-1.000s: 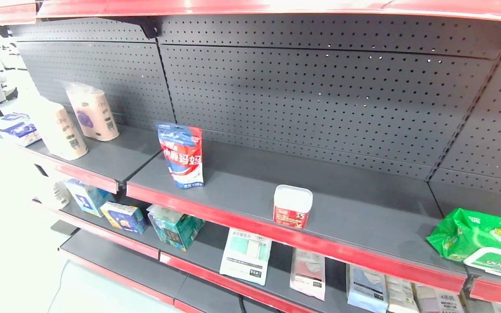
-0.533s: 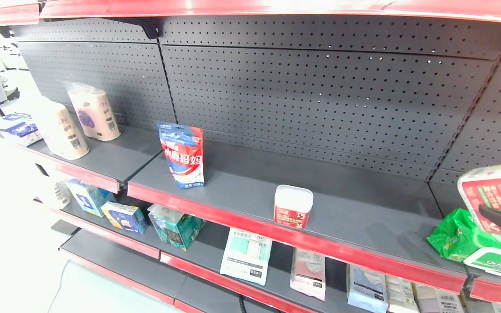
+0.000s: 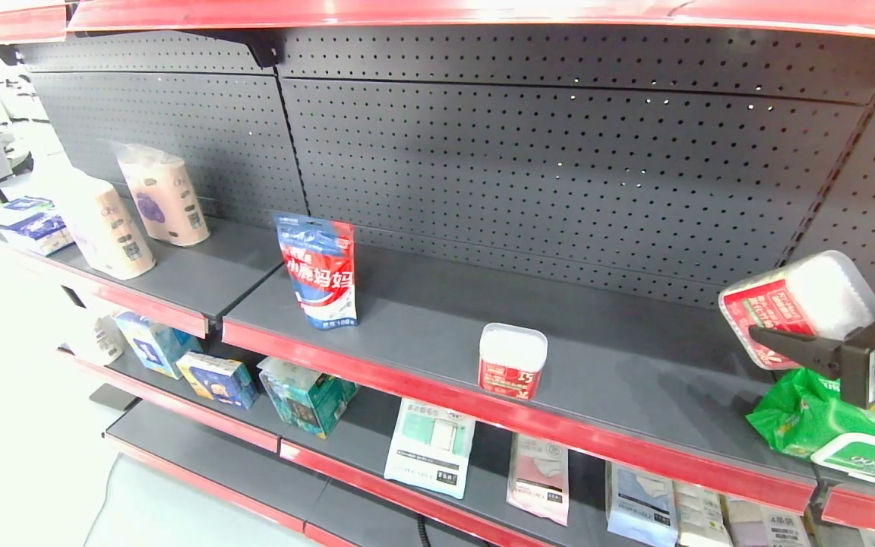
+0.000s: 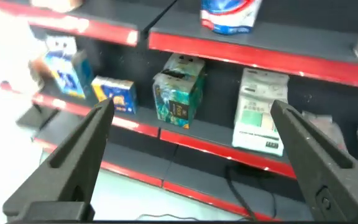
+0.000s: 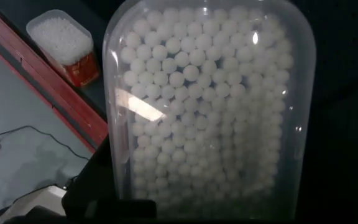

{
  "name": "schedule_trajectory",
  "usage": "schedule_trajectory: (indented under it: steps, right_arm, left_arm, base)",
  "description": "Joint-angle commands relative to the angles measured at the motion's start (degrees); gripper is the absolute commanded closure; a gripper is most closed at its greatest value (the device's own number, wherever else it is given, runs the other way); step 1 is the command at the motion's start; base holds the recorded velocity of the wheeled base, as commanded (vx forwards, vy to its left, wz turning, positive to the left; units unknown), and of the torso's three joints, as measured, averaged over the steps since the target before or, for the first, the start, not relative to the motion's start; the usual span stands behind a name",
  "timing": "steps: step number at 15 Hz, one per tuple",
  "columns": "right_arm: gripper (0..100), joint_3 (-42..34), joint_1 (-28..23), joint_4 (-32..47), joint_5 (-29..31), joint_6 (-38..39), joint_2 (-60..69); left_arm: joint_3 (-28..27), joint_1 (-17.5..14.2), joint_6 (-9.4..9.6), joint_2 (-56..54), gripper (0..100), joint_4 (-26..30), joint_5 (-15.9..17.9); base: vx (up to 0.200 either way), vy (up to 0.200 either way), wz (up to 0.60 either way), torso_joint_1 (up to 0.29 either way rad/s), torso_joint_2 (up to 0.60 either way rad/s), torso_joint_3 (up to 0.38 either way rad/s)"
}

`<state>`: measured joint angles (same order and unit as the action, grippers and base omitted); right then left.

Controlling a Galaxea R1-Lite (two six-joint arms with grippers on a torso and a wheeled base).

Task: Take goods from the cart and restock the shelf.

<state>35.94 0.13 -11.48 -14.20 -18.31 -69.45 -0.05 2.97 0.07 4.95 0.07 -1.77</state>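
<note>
My right gripper is shut on a cotton swab box with a clear lid and red label. It holds the box tilted on its side above the right end of the grey shelf board. In the right wrist view the held cotton swab box is close up and full of white swab tips. A matching swab box stands near the shelf's red front edge; the right wrist view shows this standing box too. My left gripper is open and low, in front of the lower shelves.
A blue and red pouch stands at the left of the same board, and green wipes packs lie under the held box. Tissue rolls stand farther left. Boxes and packets line the lower shelves. The board between pouch and wipes is bare apart from the box.
My right gripper has come leftward from the right edge with the swab box, which has tipped from upright onto its side. The shelf goods have not moved.
</note>
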Motion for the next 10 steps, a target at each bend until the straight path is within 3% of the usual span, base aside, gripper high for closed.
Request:
schedule_trajectory:
  steps: [1, 5, 10]
  right_arm:
    - [100, 0.2, 0.0, 0.0, 0.0, 0.0, -2.2]
    - [100, 2.6, 1.1, 0.0, -1.5, -0.5, -6.0]
    - [100, 7.5, 1.1, 0.0, -4.6, -3.4, -15.0]
  left_arm:
    - [0.0, -0.4, 1.68, -0.4, 0, 0.1, 1.9]
    - [0.0, -0.4, 0.1, -0.4, 0, 0.1, 2.5]
    - [0.0, -0.4, 0.01, -0.4, 0, 0.1, 2.5]
  base:
    - [0.0, 0.0, 0.0, 0.0, 0.0, 0.0]
    - [0.0, 0.0, 0.0, 0.0, 0.0, 0.0]
    - [0.0, 0.0, 0.0, 0.0, 0.0, 0.0]
